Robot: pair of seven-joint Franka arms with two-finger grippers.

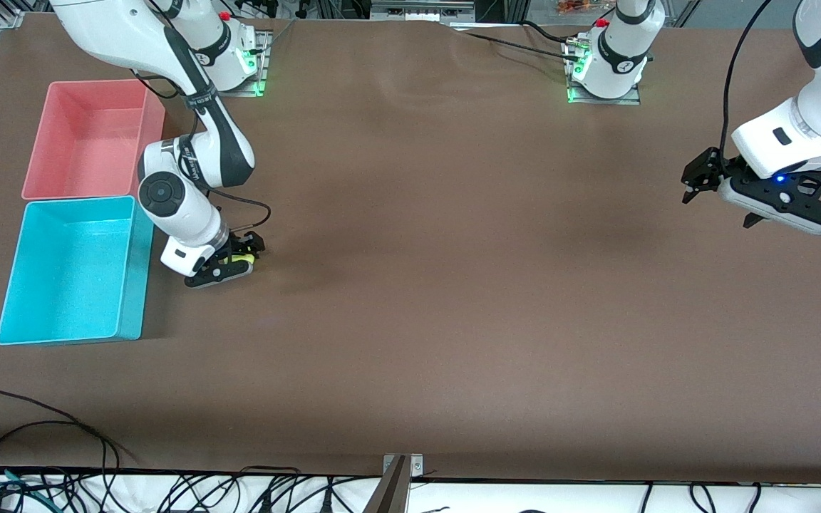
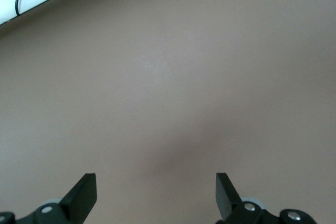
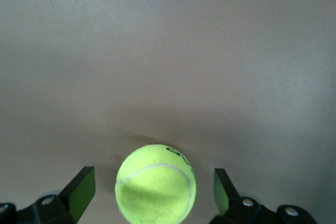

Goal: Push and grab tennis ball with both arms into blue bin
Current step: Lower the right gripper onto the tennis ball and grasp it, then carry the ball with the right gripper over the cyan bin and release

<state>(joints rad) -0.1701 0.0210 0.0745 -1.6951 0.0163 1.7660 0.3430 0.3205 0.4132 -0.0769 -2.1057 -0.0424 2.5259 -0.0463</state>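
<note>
The yellow-green tennis ball lies on the brown table between the open fingers of my right gripper, with a gap on each side. In the front view only a sliver of the ball shows under the right gripper, which is low at the table beside the blue bin. My left gripper is open and empty, held above the table at the left arm's end. Its wrist view shows its open fingers over bare table.
A pink bin stands next to the blue bin, farther from the front camera. Loose black cables lie at the table's near edge. The arm bases stand along the table's edge farthest from the camera.
</note>
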